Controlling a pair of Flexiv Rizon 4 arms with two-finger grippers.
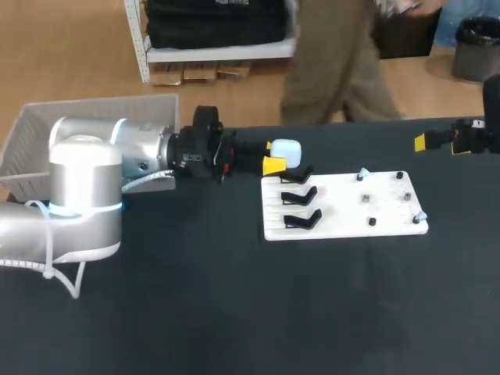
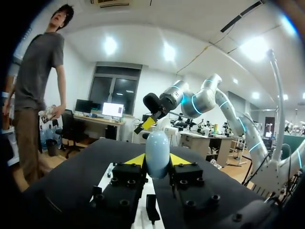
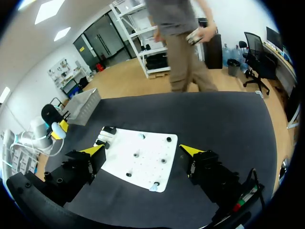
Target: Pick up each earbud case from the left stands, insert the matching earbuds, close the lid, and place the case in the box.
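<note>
two yellow tips of the left pincer [image 2: 157, 161] pinch a pale blue, smooth, rounded earbud case [image 2: 157, 152], held just off the white board's [image 1: 344, 205] far left corner, beside three black stands [image 1: 299, 195]. the right pincer [image 3: 141, 150] hangs spread wide off the board's far right corner. the desk's [image 1: 195, 312] far edge runs close behind the board. broad dark surface lies on the board's near side. the mesh box [image 1: 31, 133] sits well left of the board.

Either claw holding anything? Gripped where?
Left claw is shut on the pale blue rounded earbud case, pinching the sides of its near end. Right claw, open, holds nothing.
</note>
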